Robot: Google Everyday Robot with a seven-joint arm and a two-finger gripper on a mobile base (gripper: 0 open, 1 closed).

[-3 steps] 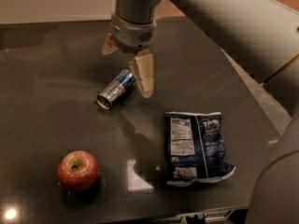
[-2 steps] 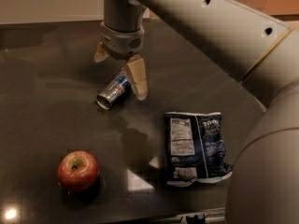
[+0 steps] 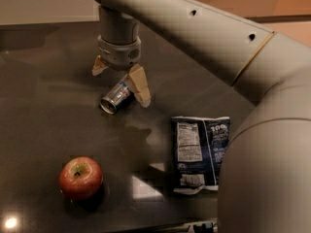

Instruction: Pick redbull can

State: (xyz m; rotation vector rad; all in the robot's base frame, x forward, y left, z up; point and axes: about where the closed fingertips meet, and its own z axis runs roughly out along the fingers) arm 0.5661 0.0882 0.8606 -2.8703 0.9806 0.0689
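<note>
The big pale arm [image 3: 194,28] is reaching in from the right across the dark table [image 3: 43,115], which is carrying everything. A dark blue chip bag [image 3: 199,152] is lying flat to the right, and a red apple [image 3: 80,177] is sitting near the front left; both are lying well apart from the action. The claw [image 3: 120,84] is pointing down with its fingers spread wide and holding nothing. Over the last second it has been sliding left and sinking, so it is now hanging just over the redbull can [image 3: 115,97]. The can is lying on its side, shiny end facing front-left, unmoved. The approach is looking nearly done; lowering and closing are remaining.
</note>
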